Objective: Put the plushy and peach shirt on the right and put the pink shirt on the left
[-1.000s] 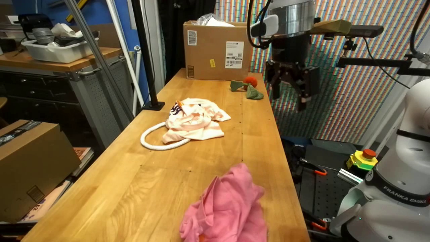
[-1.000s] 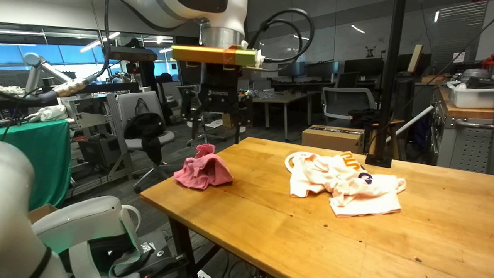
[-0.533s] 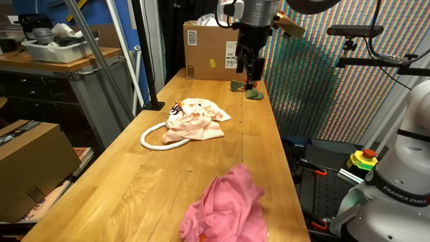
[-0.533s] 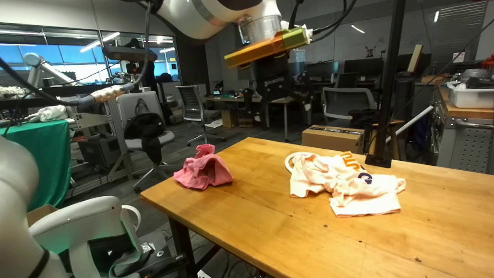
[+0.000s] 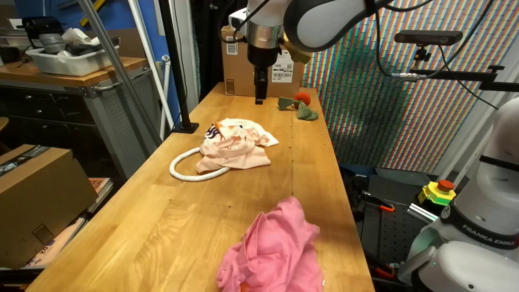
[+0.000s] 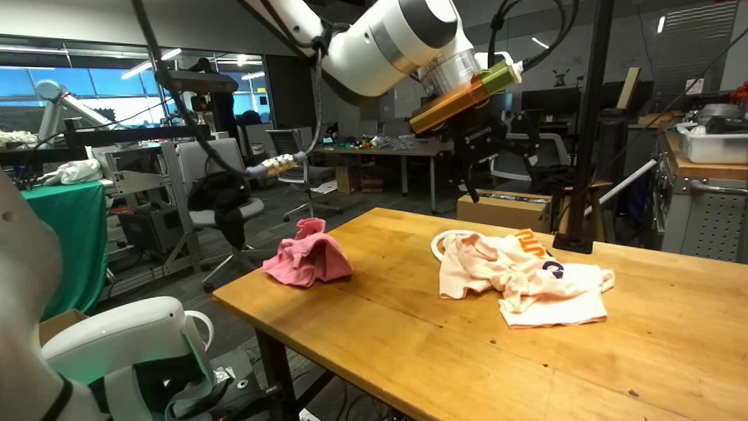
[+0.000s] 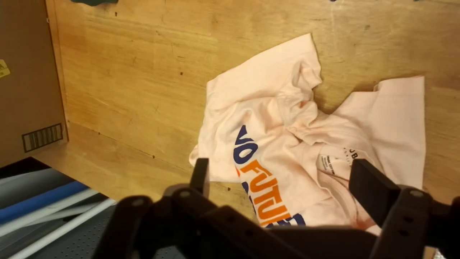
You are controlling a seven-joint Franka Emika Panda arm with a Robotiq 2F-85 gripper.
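Note:
The peach shirt (image 5: 239,150) lies crumpled on the wooden table in both exterior views (image 6: 520,280). In the wrist view the peach shirt (image 7: 266,108) lies below and between the fingers, with orange and blue letters. The pink shirt (image 5: 279,251) is bunched at the table's near end, and it also shows in an exterior view (image 6: 310,257). An orange and green soft thing, apparently the plushy (image 5: 302,98), lies by the cardboard box. My gripper (image 7: 282,169) is open and empty, tilted in the air above the table; it also shows in both exterior views (image 5: 260,99) (image 6: 502,178).
A white rope ring (image 5: 182,177) lies partly under the peach shirt. A large cardboard box (image 5: 259,61) stands at the table's far end. A black post (image 6: 587,134) rises from the table's edge near the peach shirt.
My gripper has swung from beyond the table's edge to over the table, closer to the peach shirt, and has tilted and turned. The shirts and the plushy have not moved.

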